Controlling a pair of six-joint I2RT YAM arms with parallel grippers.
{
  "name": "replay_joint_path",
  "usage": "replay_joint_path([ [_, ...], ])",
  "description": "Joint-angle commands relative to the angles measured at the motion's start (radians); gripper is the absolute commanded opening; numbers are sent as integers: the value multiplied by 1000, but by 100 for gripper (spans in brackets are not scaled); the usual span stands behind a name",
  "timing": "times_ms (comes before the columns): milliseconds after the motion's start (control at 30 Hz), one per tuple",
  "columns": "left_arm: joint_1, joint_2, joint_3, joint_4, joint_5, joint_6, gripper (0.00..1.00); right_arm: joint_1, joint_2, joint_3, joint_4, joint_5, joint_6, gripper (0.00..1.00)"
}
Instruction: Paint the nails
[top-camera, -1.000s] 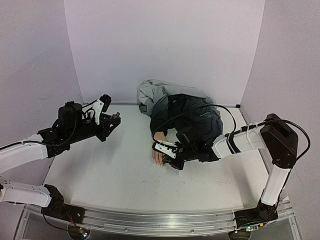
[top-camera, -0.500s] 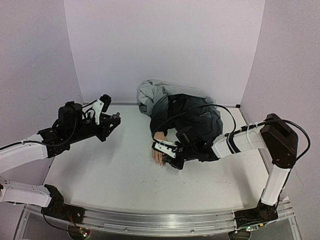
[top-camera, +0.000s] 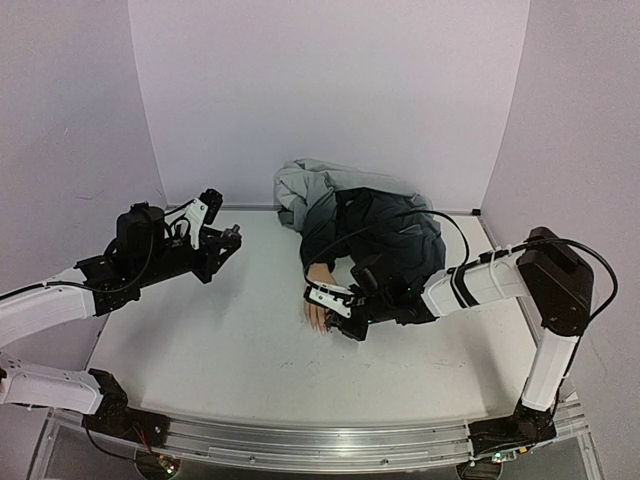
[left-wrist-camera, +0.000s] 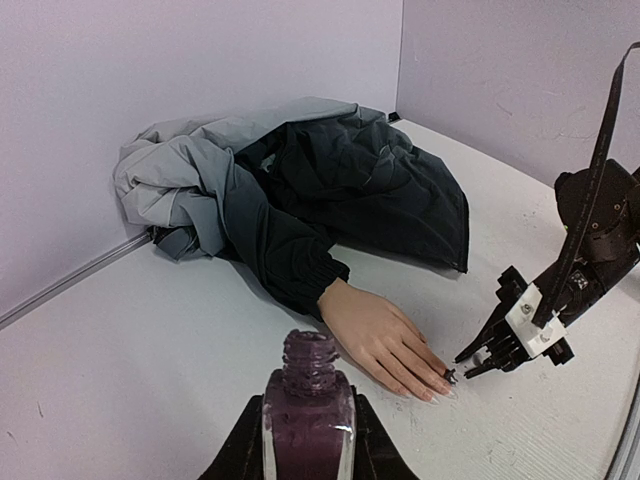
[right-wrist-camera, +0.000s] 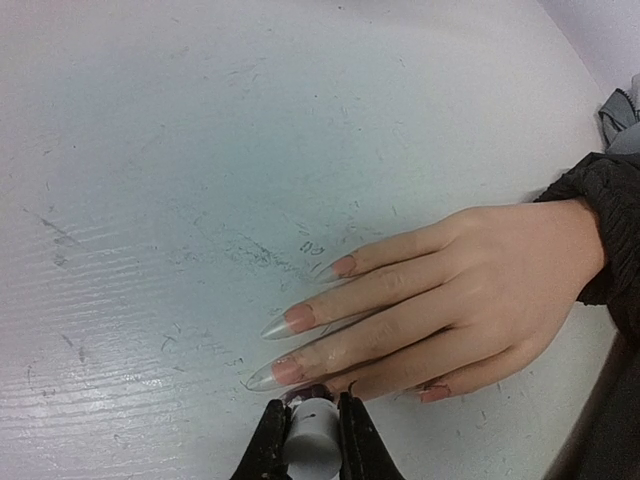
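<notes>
Nails (right-wrist-camera: 288, 319): long, pointed, pink at the base and clear at the tip, unpainted where visible. They sit on the fingers of a pale hand (right-wrist-camera: 470, 290) lying palm down on the table (top-camera: 220, 340), mid-table, fingertips pointing near.

Hand: wrist inside the dark cuff of a jacket (top-camera: 370, 220), grey and black, heaped against the far wall.

Right gripper (right-wrist-camera: 312, 425): low over the table, just beside the fingertips, jaws clamped on a small white cap (right-wrist-camera: 312, 442). Whether a brush touches a nail, cannot tell.

Left gripper (left-wrist-camera: 308, 440): raised at the far left, well apart from the hand, jaws clamped on a bottle (left-wrist-camera: 308, 410) of dark purple polish, upright, neck uncapped.
</notes>
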Motion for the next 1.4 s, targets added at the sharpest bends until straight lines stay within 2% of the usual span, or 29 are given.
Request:
replay_joint_path([
  [0,7,-11,59,50,13,-10,0,6,5,31,-9,18,15,0],
  [1367,7,-22,58,50,19,-11,0,18,-39,-9,-46,-22,18,0],
])
